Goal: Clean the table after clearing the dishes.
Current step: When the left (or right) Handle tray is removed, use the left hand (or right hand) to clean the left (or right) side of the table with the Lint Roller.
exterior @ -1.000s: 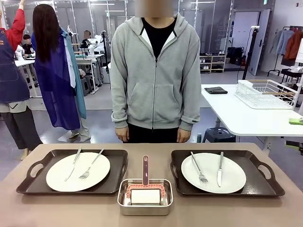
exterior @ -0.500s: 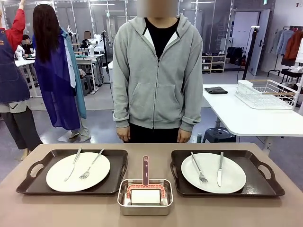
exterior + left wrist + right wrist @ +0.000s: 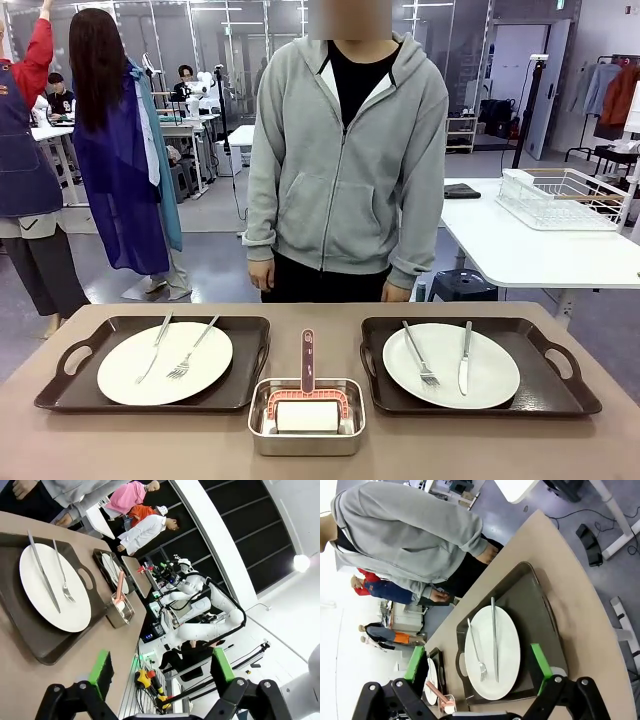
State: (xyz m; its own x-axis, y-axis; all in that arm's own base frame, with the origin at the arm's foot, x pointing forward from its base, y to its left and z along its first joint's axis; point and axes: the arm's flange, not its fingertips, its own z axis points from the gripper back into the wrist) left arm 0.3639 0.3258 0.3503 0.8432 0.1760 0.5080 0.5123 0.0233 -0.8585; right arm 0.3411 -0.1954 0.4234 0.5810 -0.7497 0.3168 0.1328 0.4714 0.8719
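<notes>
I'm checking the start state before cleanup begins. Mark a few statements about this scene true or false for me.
1. The left plate sits on the left tray, the right plate on the right tray. True.
2. The steel pan stands on the left tray. False: it stands on the table, between the trays.
3. The right plate carries a fork and a knife. True.
4. The left gripper holds the pink-handled tool. False: its fingers are open and empty; the tool lies in the pan.
5. The person's hands grip the right tray. False: they hang by the person's sides, apart from it.
</notes>
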